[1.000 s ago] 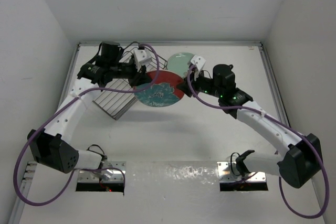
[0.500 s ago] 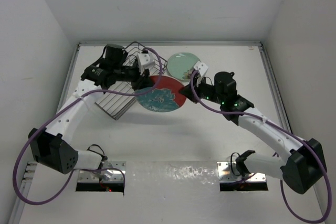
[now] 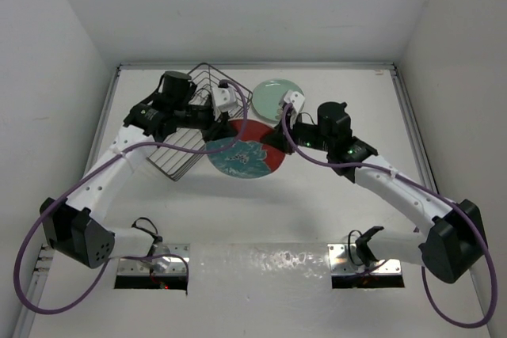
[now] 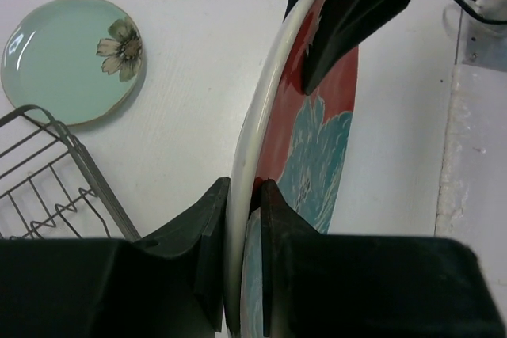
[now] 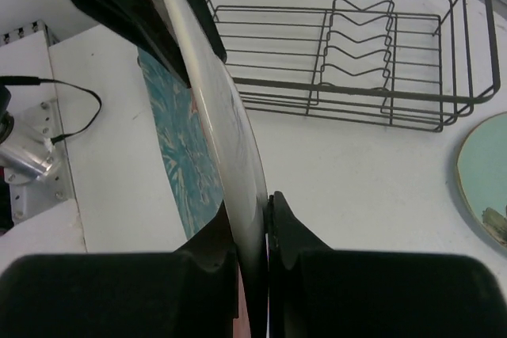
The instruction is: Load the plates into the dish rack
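The red-and-teal flower plate (image 3: 245, 150) is held on edge above the table between both arms. My left gripper (image 3: 215, 126) is shut on its left rim, and its two fingers (image 4: 212, 219) pinch the white edge (image 4: 265, 116). From the opposite side my right gripper (image 3: 273, 134) is shut on the rim (image 5: 230, 148). The mint-green plate (image 3: 273, 96) lies flat at the back, also visible in the left wrist view (image 4: 73, 59). The dark wire dish rack (image 3: 186, 128) stands left of the plates, and its wavy dividers (image 5: 360, 33) show in the right wrist view.
White walls close the table (image 3: 317, 211) in on the left, back and right. A raised white ledge with a cable (image 5: 47, 116) shows beside the big plate in the right wrist view. Purple cables hang from both arms.
The right gripper has closed on the big plate's rim. The plate has shifted slightly towards the near side, with both arms holding it.
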`<state>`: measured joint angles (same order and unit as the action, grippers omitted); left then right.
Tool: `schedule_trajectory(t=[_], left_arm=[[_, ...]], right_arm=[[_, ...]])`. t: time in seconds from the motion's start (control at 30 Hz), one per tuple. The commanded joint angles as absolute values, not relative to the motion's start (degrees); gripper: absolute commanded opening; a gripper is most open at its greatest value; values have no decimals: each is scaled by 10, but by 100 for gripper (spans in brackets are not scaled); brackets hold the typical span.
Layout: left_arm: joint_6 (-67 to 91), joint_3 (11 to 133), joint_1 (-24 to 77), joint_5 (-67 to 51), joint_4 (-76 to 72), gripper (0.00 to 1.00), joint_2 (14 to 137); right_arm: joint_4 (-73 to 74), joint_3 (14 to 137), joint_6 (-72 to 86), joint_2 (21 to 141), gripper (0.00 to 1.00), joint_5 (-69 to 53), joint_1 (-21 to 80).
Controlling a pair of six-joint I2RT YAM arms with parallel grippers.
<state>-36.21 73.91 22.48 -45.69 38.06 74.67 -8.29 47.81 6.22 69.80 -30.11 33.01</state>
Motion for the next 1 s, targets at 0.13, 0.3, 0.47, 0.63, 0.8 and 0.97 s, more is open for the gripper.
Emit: schedule_trajectory(t=[0.13, 0.3, 0.47, 0.63, 0.8, 0.97], left_arm=[[-289, 705, 266, -181, 137, 64, 716], [-262, 708, 294, -116, 113, 100, 714], [-270, 714, 315, -109, 105, 100, 699], [-385, 781, 407, 11, 225, 100, 722], [-560, 748, 440, 223, 270, 100, 677], [-859, 614, 457, 235, 118, 100, 507]], right_arm=[[-167, 467, 262, 638, 0, -198, 336], [-163, 461, 335, 604, 0, -99, 335], [-180, 420, 409, 582, 0, -9, 331], [-163, 421, 444, 544, 0, 140, 313], [-150, 481, 450, 544, 0, 170, 312], [-188, 472, 496, 556, 0, 167, 312]])
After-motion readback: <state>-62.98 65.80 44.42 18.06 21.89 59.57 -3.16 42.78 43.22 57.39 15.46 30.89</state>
